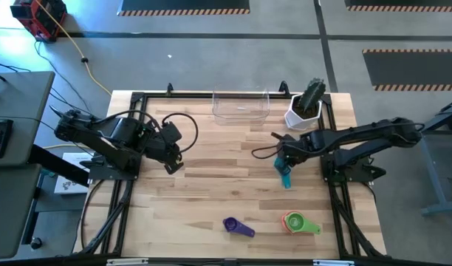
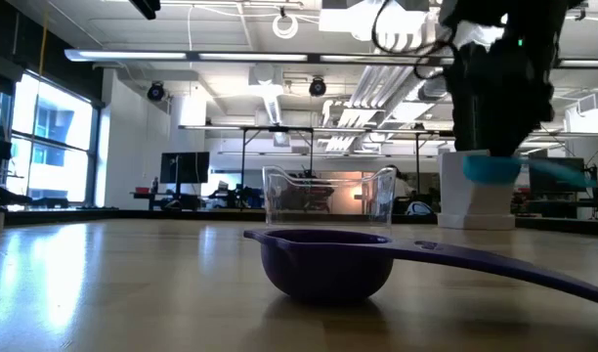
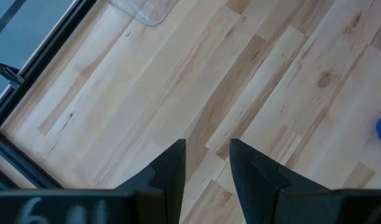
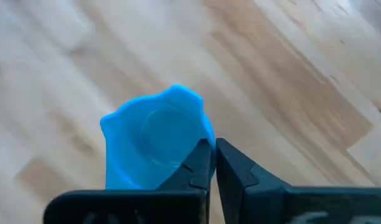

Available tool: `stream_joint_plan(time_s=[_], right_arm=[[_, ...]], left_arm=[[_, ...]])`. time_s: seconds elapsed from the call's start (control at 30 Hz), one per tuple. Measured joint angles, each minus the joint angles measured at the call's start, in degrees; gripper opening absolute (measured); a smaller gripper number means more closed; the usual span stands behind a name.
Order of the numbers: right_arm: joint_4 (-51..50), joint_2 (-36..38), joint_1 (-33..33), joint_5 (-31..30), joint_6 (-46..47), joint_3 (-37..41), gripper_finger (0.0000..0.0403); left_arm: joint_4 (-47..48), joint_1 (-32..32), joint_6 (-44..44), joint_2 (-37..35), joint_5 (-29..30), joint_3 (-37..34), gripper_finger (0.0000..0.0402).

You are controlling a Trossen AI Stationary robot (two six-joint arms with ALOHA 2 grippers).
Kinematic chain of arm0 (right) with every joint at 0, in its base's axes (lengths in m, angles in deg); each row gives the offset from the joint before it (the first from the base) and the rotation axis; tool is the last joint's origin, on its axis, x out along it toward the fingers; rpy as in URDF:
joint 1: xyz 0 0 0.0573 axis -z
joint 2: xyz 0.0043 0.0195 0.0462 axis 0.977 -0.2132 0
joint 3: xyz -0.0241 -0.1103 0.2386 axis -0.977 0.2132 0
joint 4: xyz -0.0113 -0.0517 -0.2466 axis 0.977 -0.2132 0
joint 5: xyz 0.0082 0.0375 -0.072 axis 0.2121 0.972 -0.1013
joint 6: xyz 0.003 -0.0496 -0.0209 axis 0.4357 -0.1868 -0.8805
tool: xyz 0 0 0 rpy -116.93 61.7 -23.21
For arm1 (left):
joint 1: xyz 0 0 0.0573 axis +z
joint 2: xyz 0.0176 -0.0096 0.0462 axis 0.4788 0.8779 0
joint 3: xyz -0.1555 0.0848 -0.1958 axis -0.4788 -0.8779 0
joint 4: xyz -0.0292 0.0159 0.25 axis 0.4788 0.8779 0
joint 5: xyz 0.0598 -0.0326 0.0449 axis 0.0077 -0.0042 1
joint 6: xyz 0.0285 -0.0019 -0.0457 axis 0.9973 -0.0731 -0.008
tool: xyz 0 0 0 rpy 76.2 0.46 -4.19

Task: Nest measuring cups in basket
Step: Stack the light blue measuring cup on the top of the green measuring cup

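My right gripper (image 1: pixel 284 164) hangs over the table's right half, shut on a blue measuring cup (image 4: pixel 156 143), which also shows in the low view (image 2: pixel 492 168). A purple cup (image 1: pixel 238 226) rests on its base near the front edge, handle flat toward the right. A green cup (image 1: pixel 303 224) inside an orange one sits to its right. The clear basket (image 1: pixel 241 106) stands at the far edge. My left gripper (image 1: pixel 173 164) waits open above the left half, over bare wood (image 3: pixel 207 163). My right gripper pinches the blue cup at its edge (image 4: pixel 200 144) between its two nearly closed fingers. The fingers hide whether that is the wall or the handle's root. They come from above, pointing steeply down. The cup hangs below them, lifted clear of the table (image 2: pixel 492 168).
A white pot with a green cactus (image 1: pixel 307 107) stands at the far right, beside the basket. A black frame (image 1: pixel 137 96) runs along the table's edges. Bare wood lies between the right gripper and the basket.
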Motion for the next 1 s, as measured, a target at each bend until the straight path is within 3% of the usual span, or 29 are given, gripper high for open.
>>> stream_joint_plan(time_s=[0.3,0.7,1.0], right_arm=[[-3.4,0.0,-10.9,7.5,-11.0,-10.2,0.0001],[-1.3,-1.3,-32.5,8.5,-4.6,-11.0,0.0],[2.4,-7.4,-39.1,11.7,-1.5,-11.0,0.0]], left_arm=[[0.0,0.0,0.0,0.0,-0.1,0.0,0.0115],[0.0,0.0,-0.4,0.0,-0.1,0.0,0.0115],[0.0,0.0,-0.5,0.0,-0.1,0.0,0.0115]])
